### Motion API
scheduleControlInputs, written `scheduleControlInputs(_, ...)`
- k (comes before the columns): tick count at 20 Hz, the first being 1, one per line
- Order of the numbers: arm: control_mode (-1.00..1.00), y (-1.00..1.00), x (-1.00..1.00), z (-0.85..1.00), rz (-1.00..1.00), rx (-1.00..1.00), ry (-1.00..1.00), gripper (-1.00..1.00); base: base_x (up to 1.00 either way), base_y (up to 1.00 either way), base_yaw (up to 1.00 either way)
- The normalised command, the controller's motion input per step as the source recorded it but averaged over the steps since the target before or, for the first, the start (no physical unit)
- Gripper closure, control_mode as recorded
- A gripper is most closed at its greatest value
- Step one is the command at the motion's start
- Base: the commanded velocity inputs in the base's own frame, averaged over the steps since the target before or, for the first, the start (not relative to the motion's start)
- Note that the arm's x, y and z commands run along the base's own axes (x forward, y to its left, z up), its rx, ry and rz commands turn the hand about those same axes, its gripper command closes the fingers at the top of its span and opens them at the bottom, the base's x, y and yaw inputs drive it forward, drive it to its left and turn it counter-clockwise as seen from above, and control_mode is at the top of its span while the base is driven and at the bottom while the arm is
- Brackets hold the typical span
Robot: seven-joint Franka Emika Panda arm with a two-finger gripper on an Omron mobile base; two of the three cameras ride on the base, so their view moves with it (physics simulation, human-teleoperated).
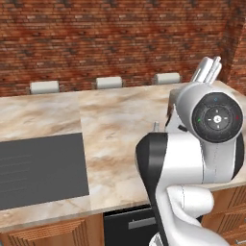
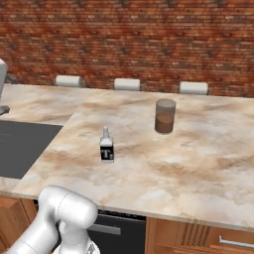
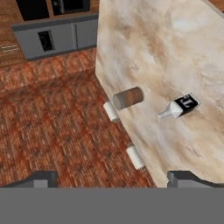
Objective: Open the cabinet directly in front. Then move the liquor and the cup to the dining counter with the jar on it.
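The dining counter [image 2: 163,163] spreads across both base views, its beige, brown-veined marble top running from the near edge to a far edge lined with three pale stool tops [image 2: 127,84]. A red brick wall [image 2: 129,39] stands behind it. In the left base view a flat dark grey panel [image 1: 41,168] is set into the counter at about 9 o'clock, and the robot's white arm [image 1: 192,158] covers the lower right, hiding most of what stands beyond it.

The jar [image 2: 165,115] stands upright on the marble at about 2 o'clock in the right base view, clear glass with brown contents in its lower half and a greyish top. The liquor [image 2: 106,145] stands upright on the same top, at about 8 o'clock from the jar and well apart from it, pale neck up and the black label with its white mark facing the camera.

In the hand view the camera is rolled, so both lie sideways in the picture: the jar [image 3: 127,97] near the counter's edge, the liquor [image 3: 180,106] at 3 o'clock from it, with brick floor to the left.

The gripper [image 3: 113,179] hangs above the scene with its two dark fingertips [image 3: 183,178] spread wide apart and nothing between them; how high it sits over the counter is hard to judge.
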Motion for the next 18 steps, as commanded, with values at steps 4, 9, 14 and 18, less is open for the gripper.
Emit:
scheduleControlInputs(4, -1.00, 0.24, 0.00, 0.00, 0.00, 0.00, 0.00, -1.00, 0.00, 0.00, 0.00)
scheduleControlInputs(9, -1.00, 0.26, 0.00, 0.00, 0.00, 0.00, 0.00, -1.00, 0.00, 0.00, 0.00)
scheduleControlInputs(14, -1.00, 0.25, 0.04, 0.00, 0.00, 0.00, 0.00, -1.00, 0.00, 0.00, 0.00)
scheduleControlInputs(18, -1.00, 0.19, 0.00, 0.00, 0.00, 0.00, 0.00, -1.00, 0.00, 0.00, 0.00)
